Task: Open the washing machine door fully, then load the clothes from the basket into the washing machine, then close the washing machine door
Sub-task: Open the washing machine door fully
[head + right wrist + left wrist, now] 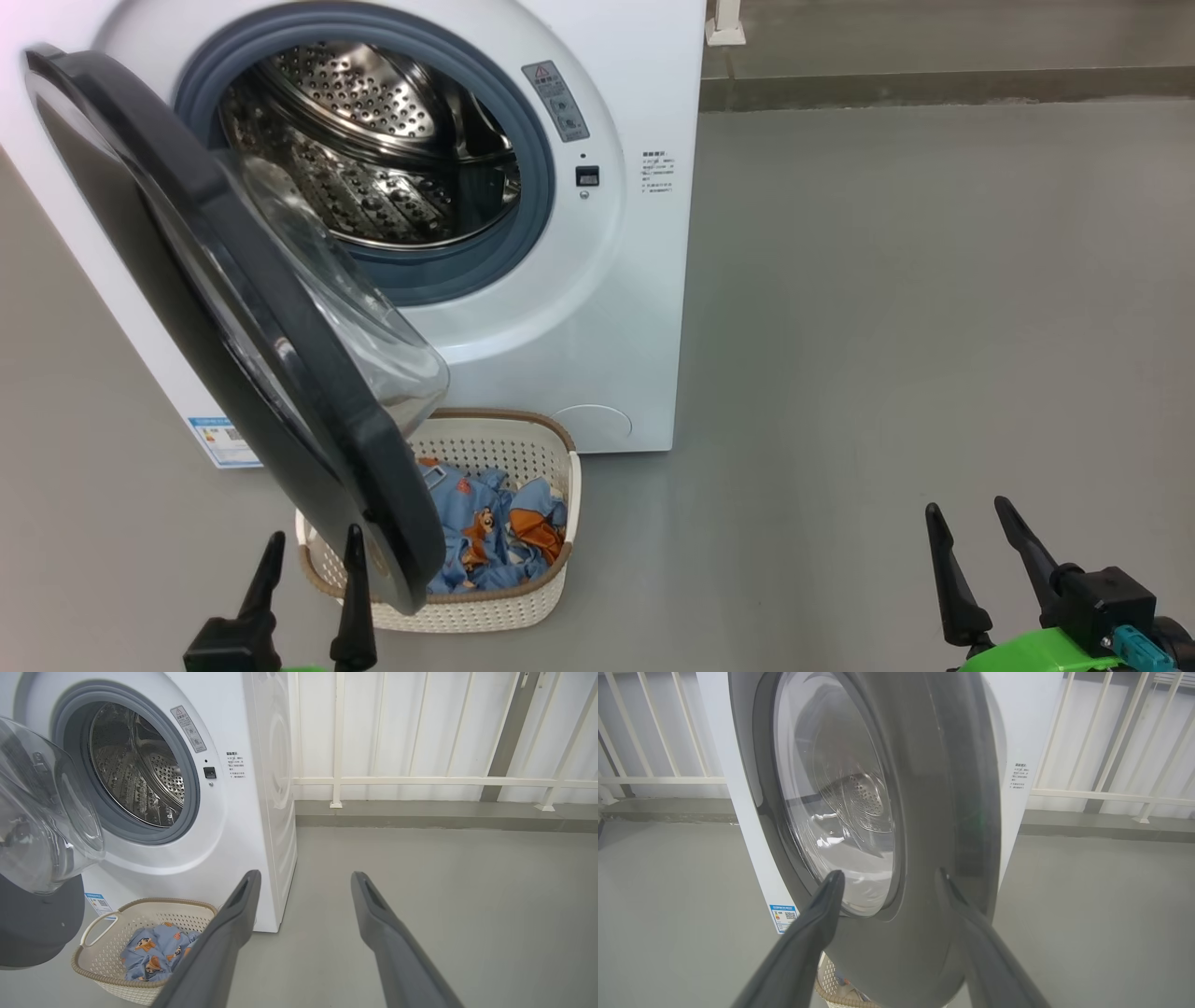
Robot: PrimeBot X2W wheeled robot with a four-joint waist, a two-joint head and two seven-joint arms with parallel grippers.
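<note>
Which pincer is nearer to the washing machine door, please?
Left. The left pincer is open close by the lower edge of the washing machine door; the right pincer is open well off to the right, over the floor.

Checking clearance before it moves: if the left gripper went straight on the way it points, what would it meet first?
Probably the washing machine door, its outer face close ahead of the left gripper; depth unclear.
</note>
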